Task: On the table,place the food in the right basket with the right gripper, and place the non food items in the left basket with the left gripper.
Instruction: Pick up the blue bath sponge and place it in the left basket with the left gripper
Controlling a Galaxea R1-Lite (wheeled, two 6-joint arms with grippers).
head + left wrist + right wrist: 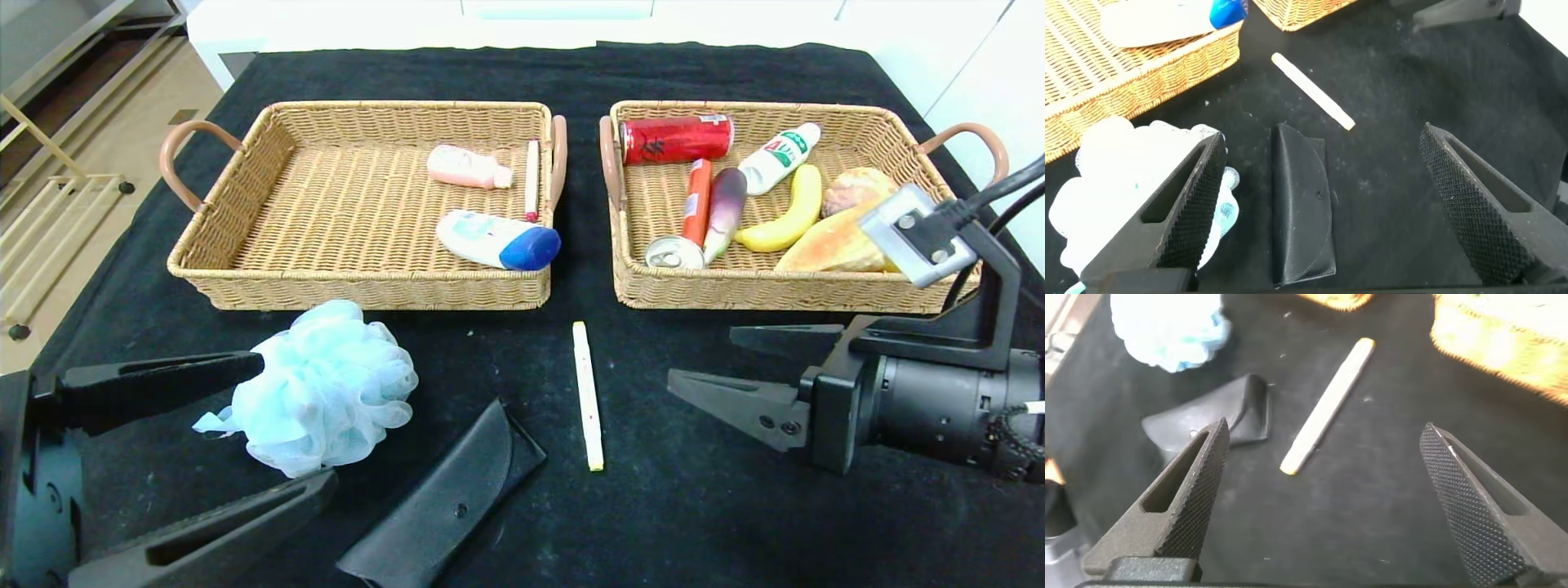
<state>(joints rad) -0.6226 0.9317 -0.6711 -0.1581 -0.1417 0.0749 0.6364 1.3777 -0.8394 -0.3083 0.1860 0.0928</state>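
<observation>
I have the left end effector [269,425] wide open and empty beside the pouf [320,385] near the counter [694,523] front-left corner. Right end effector [718,363] open, empty, front-right.

A lab-like room: black-draped table [702,506], white cabinets [963,49] behind.
</observation>
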